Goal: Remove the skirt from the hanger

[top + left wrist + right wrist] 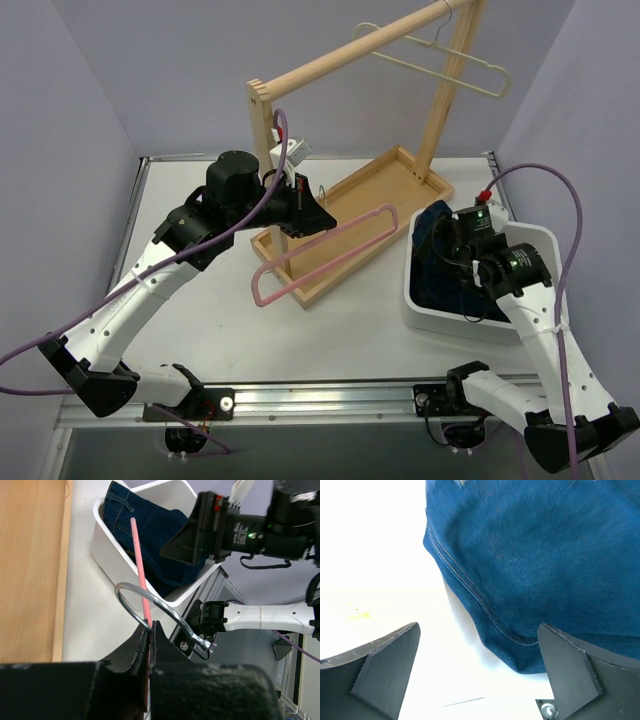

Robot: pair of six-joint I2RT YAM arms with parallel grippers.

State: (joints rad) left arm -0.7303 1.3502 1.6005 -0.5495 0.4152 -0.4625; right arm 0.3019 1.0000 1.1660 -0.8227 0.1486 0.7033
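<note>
No dusty-pink skirt shows in any view. The cream hanger (440, 62) hangs bare by its hook on the wooden rail at the top right. My left gripper (318, 212) (151, 630) is shut on a pink hanger (320, 255) near its silver hook (165, 611), holding it in the air over the rack's base. The pink bar (139, 560) points toward the bin. My right gripper (447, 245) (477, 645) is open and empty, low over a dark blue denim garment (430, 225) (535, 555) (150, 535) lying in the bin.
A wooden clothes rack (263, 150) with a tray base (400, 185) stands mid-table. A white bin (530, 240) (107, 550) sits at the right. Grey walls close in the back and sides.
</note>
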